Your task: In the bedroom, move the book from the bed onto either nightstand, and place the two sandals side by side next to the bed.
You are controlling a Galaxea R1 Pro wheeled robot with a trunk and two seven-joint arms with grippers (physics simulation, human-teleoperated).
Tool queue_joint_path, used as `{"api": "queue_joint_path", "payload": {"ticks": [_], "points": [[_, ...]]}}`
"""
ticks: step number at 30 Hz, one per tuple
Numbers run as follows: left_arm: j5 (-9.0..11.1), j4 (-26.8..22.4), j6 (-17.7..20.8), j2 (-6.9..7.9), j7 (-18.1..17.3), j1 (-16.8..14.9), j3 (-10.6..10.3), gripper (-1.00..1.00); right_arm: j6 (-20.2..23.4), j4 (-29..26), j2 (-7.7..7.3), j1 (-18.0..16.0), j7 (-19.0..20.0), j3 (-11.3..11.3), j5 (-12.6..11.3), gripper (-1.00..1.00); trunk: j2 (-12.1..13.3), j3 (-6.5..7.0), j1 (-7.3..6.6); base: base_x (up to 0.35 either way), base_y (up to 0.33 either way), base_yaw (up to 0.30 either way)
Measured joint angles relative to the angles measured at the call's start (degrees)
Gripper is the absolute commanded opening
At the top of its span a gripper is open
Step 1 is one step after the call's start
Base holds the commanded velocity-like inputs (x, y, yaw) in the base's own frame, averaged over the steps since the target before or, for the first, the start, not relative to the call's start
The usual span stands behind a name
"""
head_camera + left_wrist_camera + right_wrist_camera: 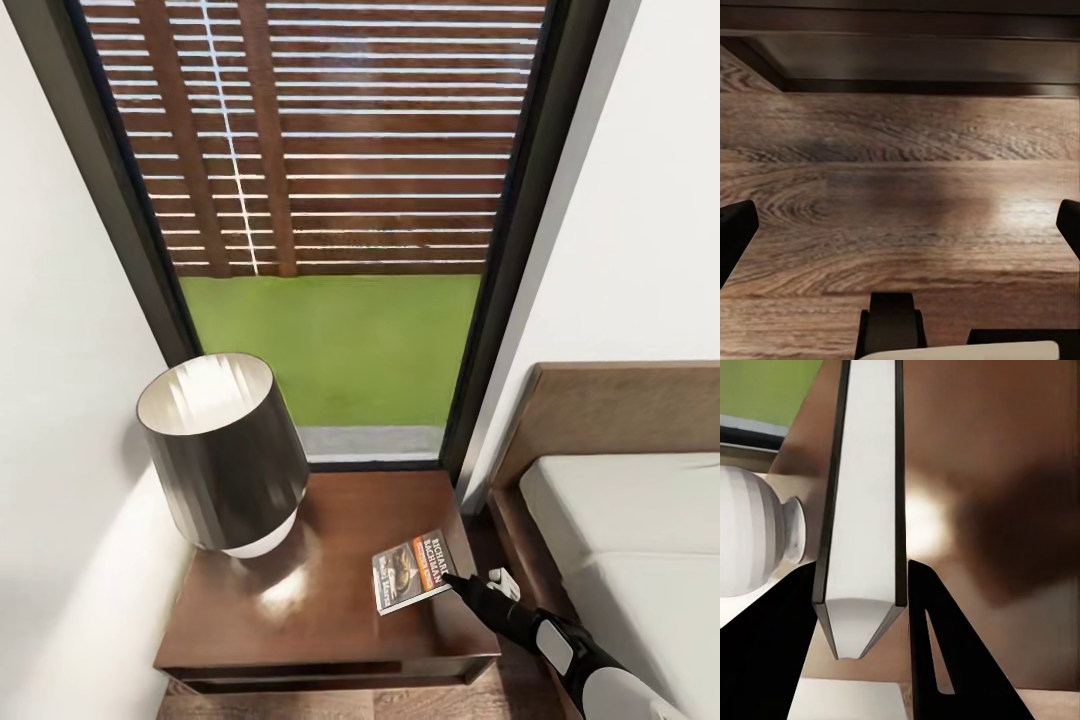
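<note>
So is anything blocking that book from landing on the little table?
Nothing visible. The book is already over the nightstand, pinched at its edge by the right claw. The lamp stands off to one side, apart from it.

White arm (615, 690), grey panel — black tapered fingers (960, 660)

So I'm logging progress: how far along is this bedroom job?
Nothing finished yet. In hand: the right gripper is shut on the small dark paperback book, holding it over the dark brown glossy nightstand; unclear whether it touches. Left: release it, then place both sandals beside the bed.
</note>
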Motion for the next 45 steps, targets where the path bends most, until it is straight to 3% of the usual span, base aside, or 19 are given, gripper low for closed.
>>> {"api": "queue_joint_path", "payload": {"ticks": [17, 33, 41, 45], "points": [[0.0, 0.0, 0.0, 0.0, 0.0, 0.0, 0.02, 1.0, 0.01, -0.03, -0.02, 0.0, 0.03, 0.02, 0.0, -1.0, -6.82, -3.05, 3.74, 0.0, 0.0, 0.0], [0.0, 0.0, 0.0, 0.0, 0.0, 0.0, -0.03, 1.0, 0.07, -0.09, -0.13, -0.52, -0.15, 0.18, -0.07, -1.0, -6.83, -3.06, 3.74, 0.0, 0.0, 0.0], [0.0, 0.0, 0.0, 0.03, 0.0, 0.0, -0.03, 1.0, 0.08, -0.02, -0.14, -1.62, -1.21, 0.3, 0.01, -1.0, -10.03, -4.49, 5.49, 0.0, 0.0, 0.0], [0.0, 0.0, 0.0, 0.01, 0.0, 0.0, -0.02, 1.0, 1.28, -0.01, -0.11, -2.14, -2.48, 0.24, -0.35, -1.0, -10.04, -4.49, 5.5, 0.0, 0.0, 0.0]]}}
